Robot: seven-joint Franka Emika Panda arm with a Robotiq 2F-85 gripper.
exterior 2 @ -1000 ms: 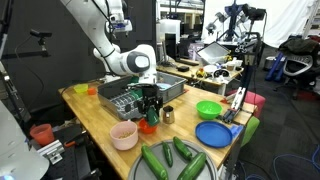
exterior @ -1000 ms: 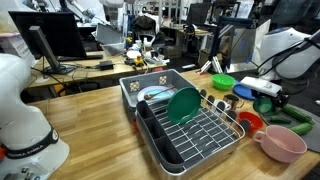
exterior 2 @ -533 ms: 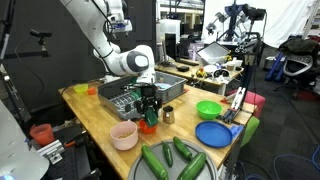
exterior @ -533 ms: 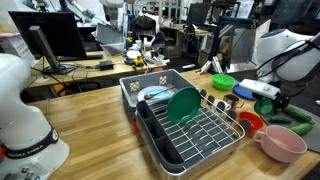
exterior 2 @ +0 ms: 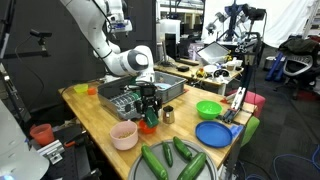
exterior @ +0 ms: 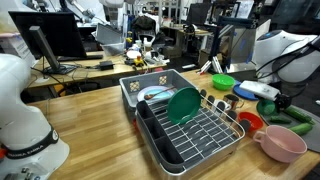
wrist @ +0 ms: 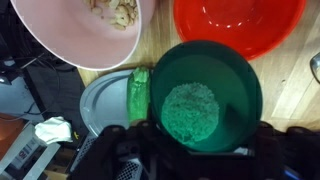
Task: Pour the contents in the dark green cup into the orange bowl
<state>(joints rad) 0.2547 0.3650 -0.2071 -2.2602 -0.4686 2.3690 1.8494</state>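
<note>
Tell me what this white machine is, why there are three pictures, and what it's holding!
The white machine is a robot arm that a person steers. Two pictures come from cameras standing around the table, each in a different spot. The third comes from a camera on the arm's wrist, looking down past its tool, the pincer it grabs with. The tool is shut on a green cup with pale, crumbly stuff inside. Just past it sit an orange bowl and a pink bowl. On the wooden table there are also a dish rack, a lime bowl, a blue dish and cucumbers.
</note>
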